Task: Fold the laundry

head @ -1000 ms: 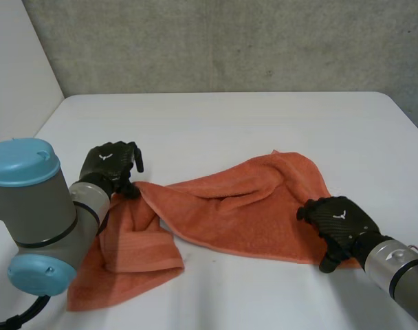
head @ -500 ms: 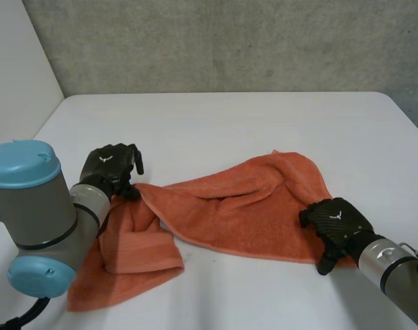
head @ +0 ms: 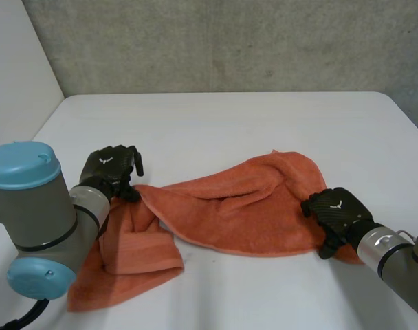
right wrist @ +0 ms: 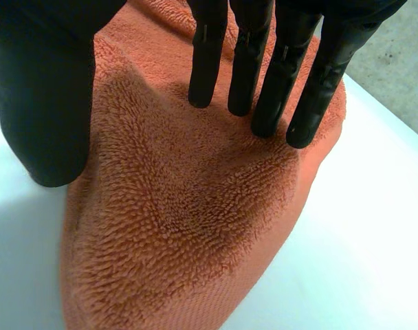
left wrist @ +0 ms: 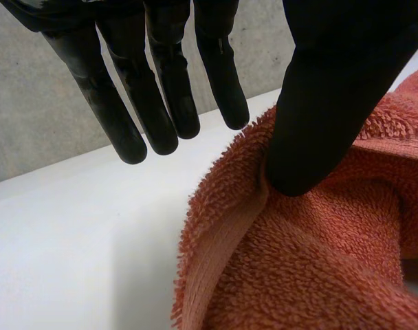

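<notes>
My left hand [head: 111, 168] holds the cloth: in my left wrist view its fingers [left wrist: 157, 103] reach out straight over the bare white table [left wrist: 71, 240], while my thumb [left wrist: 319, 117] comes down straight with its tip pressed against the hemmed edge of the orange towel [left wrist: 319, 261]. The hem is held there, though the fingers stand apart from the thumb. My right hand [head: 336, 210] is released: in my right wrist view its fingers [right wrist: 281, 69] hang straight above the fluffy pile of the towel [right wrist: 181, 220], near its rounded end, and I cannot tell whether the tips touch the cloth or hover just over it. My thumb on that side is at the towel's border, over the table [right wrist: 360, 227]. From above, the towel [head: 243, 206] lies rumpled across the table [head: 216, 124] between my two hands, the left hand at its far left edge and the right hand on its near right corner. A loosely folded flap trails from the left hand toward the near edge, beside my left arm [head: 30, 213]. My right arm [head: 394, 258] comes in from the near right, and a grey wall [head: 229, 41] stands behind the table.
</notes>
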Action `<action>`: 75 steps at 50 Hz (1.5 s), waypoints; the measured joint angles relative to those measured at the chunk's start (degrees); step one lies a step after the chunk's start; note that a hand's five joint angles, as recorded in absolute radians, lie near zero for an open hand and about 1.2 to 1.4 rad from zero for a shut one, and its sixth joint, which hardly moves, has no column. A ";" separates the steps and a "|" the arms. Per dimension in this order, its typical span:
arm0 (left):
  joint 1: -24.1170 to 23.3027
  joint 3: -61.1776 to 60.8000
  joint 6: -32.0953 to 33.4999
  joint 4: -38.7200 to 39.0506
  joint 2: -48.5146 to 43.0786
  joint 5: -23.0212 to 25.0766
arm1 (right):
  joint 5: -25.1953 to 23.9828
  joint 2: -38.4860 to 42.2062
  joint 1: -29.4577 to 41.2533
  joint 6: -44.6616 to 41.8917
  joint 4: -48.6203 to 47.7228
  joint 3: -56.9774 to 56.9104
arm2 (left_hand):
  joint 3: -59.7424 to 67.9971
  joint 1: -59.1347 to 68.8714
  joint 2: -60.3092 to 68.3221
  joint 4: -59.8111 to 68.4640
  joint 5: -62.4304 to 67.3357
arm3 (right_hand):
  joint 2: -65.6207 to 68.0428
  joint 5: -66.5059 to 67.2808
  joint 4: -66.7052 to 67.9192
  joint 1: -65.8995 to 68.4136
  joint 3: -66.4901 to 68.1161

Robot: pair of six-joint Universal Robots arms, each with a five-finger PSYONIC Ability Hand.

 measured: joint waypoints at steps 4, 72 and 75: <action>0.00 -0.03 0.01 -0.02 0.00 0.00 | 0.01 0.27 0.04 -0.25 -0.01 -0.58 | 0.00 0.00 0.00 0.00 0.00 | 0.29 1.66 0.33 0.38 0.43; -0.32 -3.56 -0.64 -1.08 0.31 -11.13 | 4.79 -6.81 -12.80 12.25 0.75 -9.86 | 2.76 3.18 2.78 2.95 1.70 | 32.91 34.50 33.25 25.75 32.70; -0.53 -3.64 -0.64 -1.44 0.17 -10.49 | 4.75 -6.85 -12.64 12.21 0.77 -9.55 | 7.55 7.57 7.55 7.40 6.61 | 32.91 34.50 33.25 25.75 32.75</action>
